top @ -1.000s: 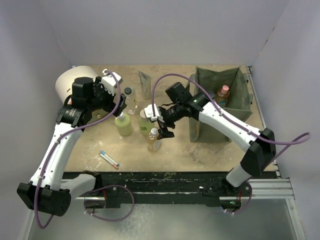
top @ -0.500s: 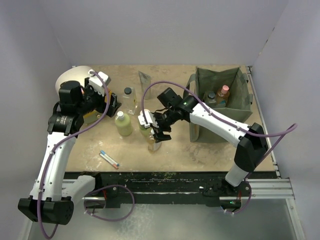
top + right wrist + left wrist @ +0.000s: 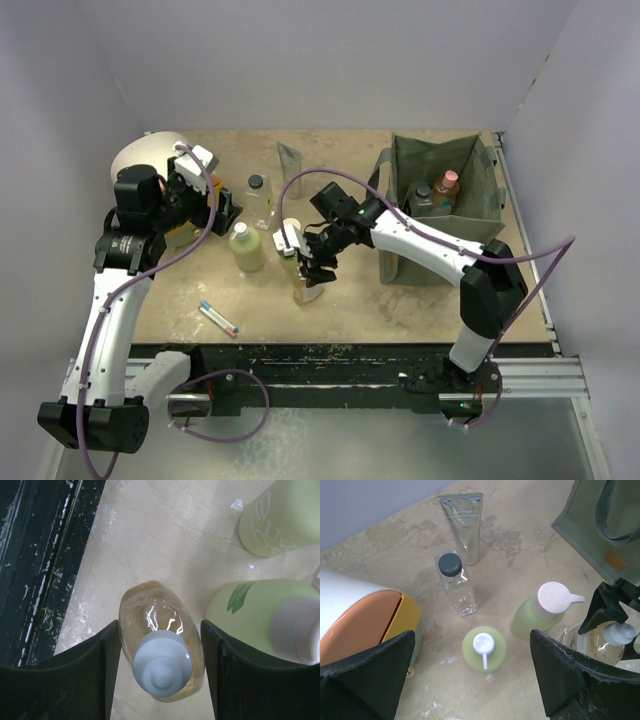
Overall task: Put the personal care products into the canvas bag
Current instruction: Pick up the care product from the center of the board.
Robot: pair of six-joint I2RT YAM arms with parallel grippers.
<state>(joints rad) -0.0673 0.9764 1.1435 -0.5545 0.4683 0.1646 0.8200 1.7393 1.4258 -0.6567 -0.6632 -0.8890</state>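
While your right gripper (image 3: 160,625) is down over the amber bottle (image 3: 159,607) w/ the light cap, its two fingers stand one on each side of the body, tight against it. Whether they press or only touch, you can't tell from these views. That bottle stands upright on the table (image 3: 400,300), nr the front edge and well apart from the canvas bag (image 3: 430,255).

Your left gripper (image 3: 471,635) hangs w/ jaws spread wide and nothing btwn them, up beside the white and orange domed box (image 3: 150,160).

Just behind the amber bottle stands a pale green bottle w/ a white flip cap (image 3: 540,615), almost touching it in the right wrist view. To its left is a rounder pale green pump bottle (image 3: 484,647). Further back stands a clear bottle w/ a black cap (image 3: 456,587), and behind that a silver-grey tube (image 3: 463,525) stands upright.

The bag is at the far right, mouth open. Inside it you can see an orange bottle (image 3: 445,185) and a dark-capped one (image 3: 422,192) (both upright, side by side).

A thin pen-like stick (image 3: 218,318) lies nr the front left.
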